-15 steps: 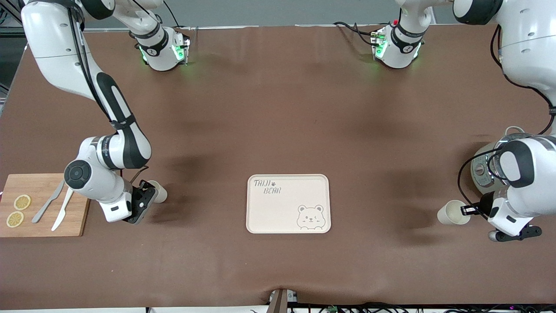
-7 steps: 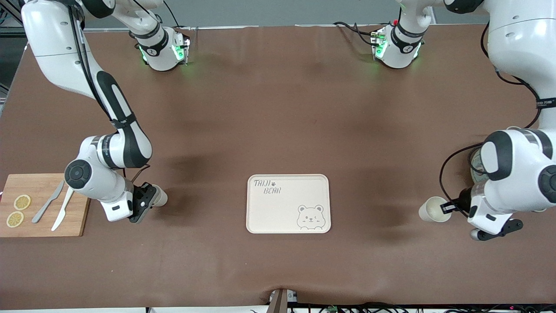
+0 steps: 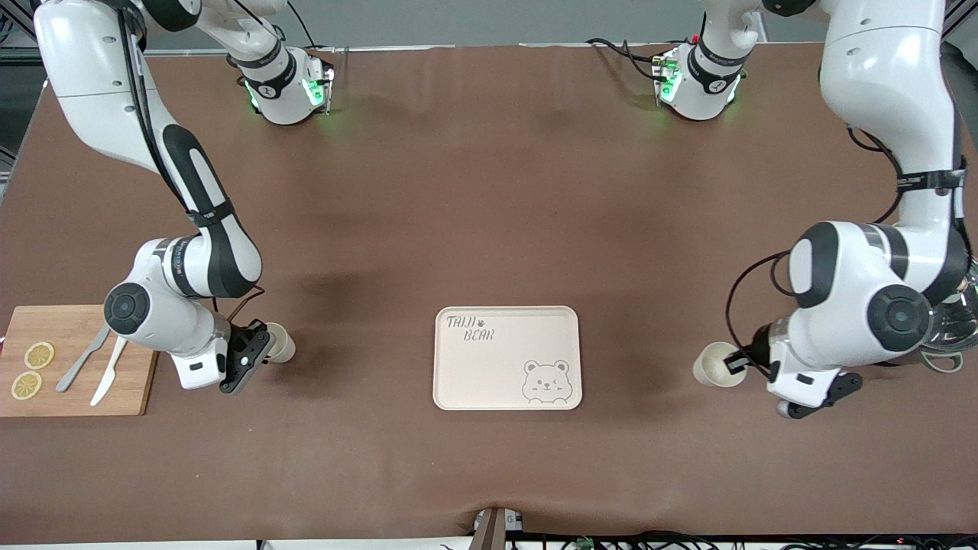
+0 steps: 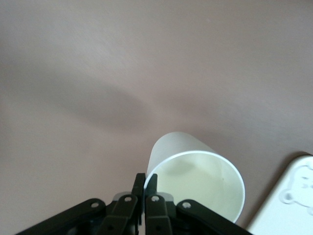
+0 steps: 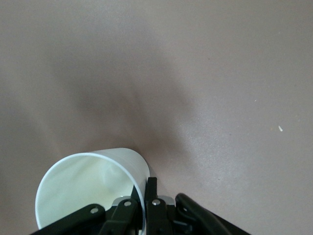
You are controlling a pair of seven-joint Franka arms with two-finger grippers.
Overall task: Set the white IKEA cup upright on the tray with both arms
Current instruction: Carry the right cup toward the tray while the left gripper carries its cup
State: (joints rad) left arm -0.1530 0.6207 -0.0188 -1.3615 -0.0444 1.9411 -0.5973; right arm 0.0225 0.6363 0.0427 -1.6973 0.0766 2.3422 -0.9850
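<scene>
Front view: tray [image 3: 507,358] sits mid-table, nothing on it. Right gripper [image 3: 246,359] is at the right arm's end, beside the wooden cutting board [image 3: 72,360] with knife [image 3: 84,356] and lemon slices [image 3: 39,354]; it pinches the rim of a white cup [image 3: 280,341], which is tilted with its base toward the tray. Left gripper [image 3: 739,361] is at the left arm's end and pinches the rim of a second white cup [image 3: 712,364], mouth turned up. The left cup is clear of the cloth; whether the right cup is I cannot tell. Left wrist view: fingers [image 4: 145,188] pressed onto the cup wall [image 4: 195,176], one inside, one outside; tray corner [image 4: 288,205] in sight. Right wrist view: the same thin rim pinch on the cup [image 5: 88,188], brown cloth [image 5: 205,88] all round. Risk, as I judge it: a grip on one spot of the wall may let a cup swing or slip in transit, so it lands canted and rolls. Two arms heading for one small tray could also crowd each other.
</scene>
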